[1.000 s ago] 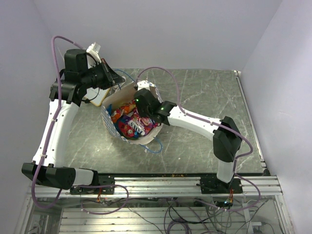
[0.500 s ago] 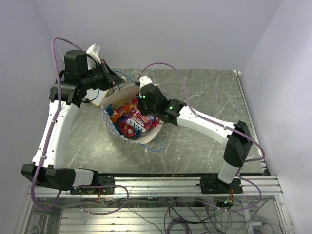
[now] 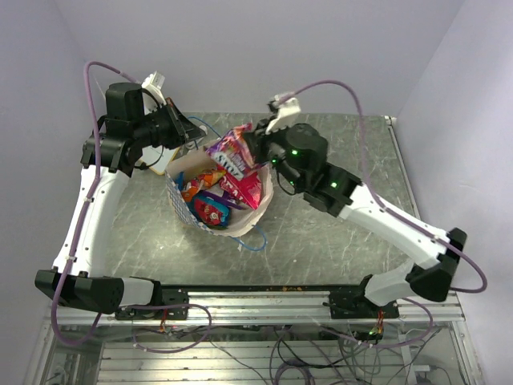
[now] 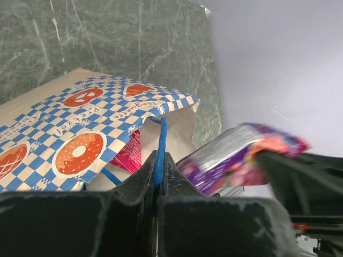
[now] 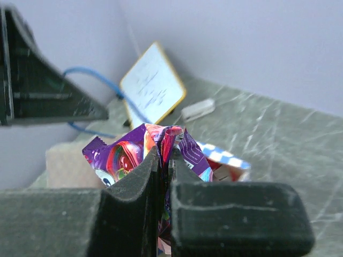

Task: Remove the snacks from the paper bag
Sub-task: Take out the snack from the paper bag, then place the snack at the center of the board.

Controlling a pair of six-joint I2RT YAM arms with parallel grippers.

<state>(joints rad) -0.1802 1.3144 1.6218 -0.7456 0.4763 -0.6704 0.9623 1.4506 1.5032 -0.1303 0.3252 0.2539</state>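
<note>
The right end effector (image 5: 163, 155) is fully closed, its jaws pinching the crimped top edge of a purple snack packet (image 5: 118, 158), which hangs in the air just above the open mouth of the paper bag (image 3: 183, 164). The left end effector (image 4: 159, 159) is also closed, clamped on one blue cord handle (image 4: 162, 131) at the bag's far-left rim. The bag stands on the left half of the desk (image 3: 345, 160), nearer the far edge than the near one. Inside it lie more snacks, among them a large red-pink packet (image 3: 247, 189), an orange packet (image 3: 192, 189) and a small red packet (image 3: 211, 212). A wooden-framed whiteboard (image 5: 153, 85) leans near the far-left corner, behind the bag.
</note>
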